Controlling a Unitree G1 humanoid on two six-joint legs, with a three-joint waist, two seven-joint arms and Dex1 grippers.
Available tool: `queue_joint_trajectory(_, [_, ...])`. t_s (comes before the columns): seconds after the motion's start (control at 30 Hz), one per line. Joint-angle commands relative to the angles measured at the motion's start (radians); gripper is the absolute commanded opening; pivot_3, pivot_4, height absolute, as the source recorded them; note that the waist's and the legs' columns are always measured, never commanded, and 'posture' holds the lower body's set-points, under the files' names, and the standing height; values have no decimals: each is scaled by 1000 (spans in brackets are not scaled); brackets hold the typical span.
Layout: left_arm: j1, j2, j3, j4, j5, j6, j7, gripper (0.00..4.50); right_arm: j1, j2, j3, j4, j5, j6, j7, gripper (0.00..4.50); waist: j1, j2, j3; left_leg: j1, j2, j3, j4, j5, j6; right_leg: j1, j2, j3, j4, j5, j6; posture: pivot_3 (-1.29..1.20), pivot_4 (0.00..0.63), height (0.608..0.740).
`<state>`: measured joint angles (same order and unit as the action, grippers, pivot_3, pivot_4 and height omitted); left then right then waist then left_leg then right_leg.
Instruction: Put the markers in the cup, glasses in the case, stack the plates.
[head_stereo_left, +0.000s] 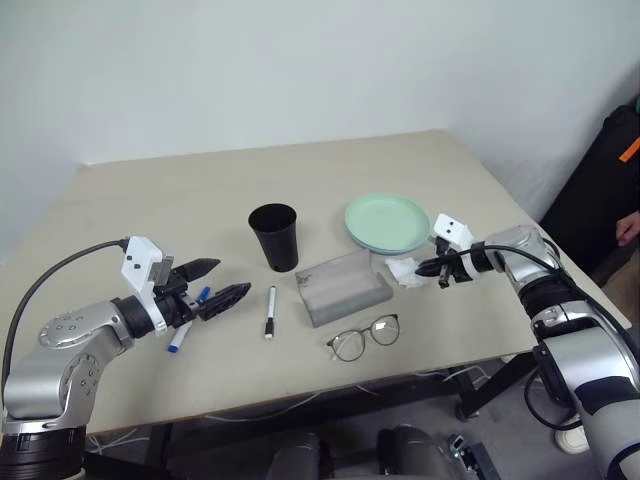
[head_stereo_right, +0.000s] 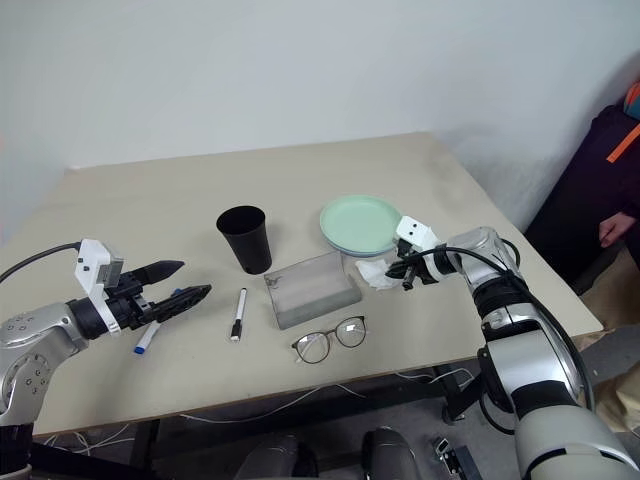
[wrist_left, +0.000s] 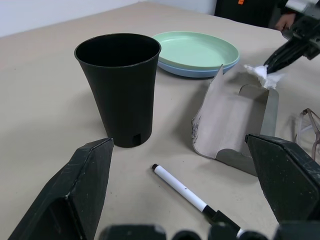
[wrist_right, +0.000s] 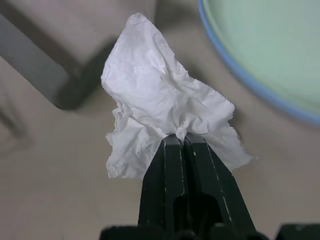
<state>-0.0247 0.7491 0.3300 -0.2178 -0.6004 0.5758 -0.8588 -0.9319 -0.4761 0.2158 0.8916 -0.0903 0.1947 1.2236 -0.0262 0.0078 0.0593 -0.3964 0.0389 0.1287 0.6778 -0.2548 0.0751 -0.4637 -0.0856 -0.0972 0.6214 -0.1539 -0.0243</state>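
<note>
Mint plate (head_stereo_left: 387, 221) is sitting stacked on the blue one. Markers (head_stereo_left: 269, 311), glasses (head_stereo_left: 364, 336) are lying out at six o'clock of the cup (head_stereo_left: 274, 236) and open case (head_stereo_left: 343, 287). Right gripper (head_stereo_left: 424, 268) is pinching tissue (wrist_right: 165, 107), left gripper (head_stereo_left: 212, 282) gaping.

You're at a bare test room, likely a lab, plain beige table (head_stereo_left: 200, 200), blank white wall (head_stereo_left: 300, 60), loose cables (head_stereo_right: 300, 400) under the table edge
</note>
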Motion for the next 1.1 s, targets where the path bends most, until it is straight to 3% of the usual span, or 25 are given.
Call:
queue_joint_trajectory(0.03, [-28, 11, 7, -9, 1, -13, -1, 4500, -111, 40, -70, -31, 59, -3, -71, 16, -4, 0, 0, 0, 0, 0, 0, 0, 0, 0, 0, 0, 0, 0, 0, 0, 0, 738])
queue_joint_trajectory(0.37, [-33, 5, 2, -17, -4, -8, 2, 4500, -274, 205, -75, 241, -21, -105, -465, 16, -10, -2, 0, 0, 2, 1, -2, 0, -2, -1, 1, -1, 0, 1, -1, 0, 0, 738])
queue_joint_trajectory(0.63, [-16, 2, 11, -33, -11, -5, 12, 4500, -311, 258, -76, 377, -74, -171, -697, 16, -24, -2, 0, -2, 1, 3, -4, 1, -5, -4, 0, 1, 0, 2, -2, 0, 0, 738])
queue_joint_trajectory(0.73, [-14, 3, 11, -35, -13, -4, 14, 4500, -316, 261, -81, 396, -81, -180, -737, 646, -27, -2, 0, -1, 1, 3, -4, 0, -5, -3, 1, 1, 0, 2, -2, 0, 0, 738])
queue_joint_trajectory(1.1, [-46, -7, -30, -25, 3, -10, 24, 4500, -352, 201, -124, 367, -56, -204, -685, 4343, -26, -2, 0, 1, 1, 3, -4, 0, -4, -2, 1, 1, 0, 2, -2, 0, 0, 738])
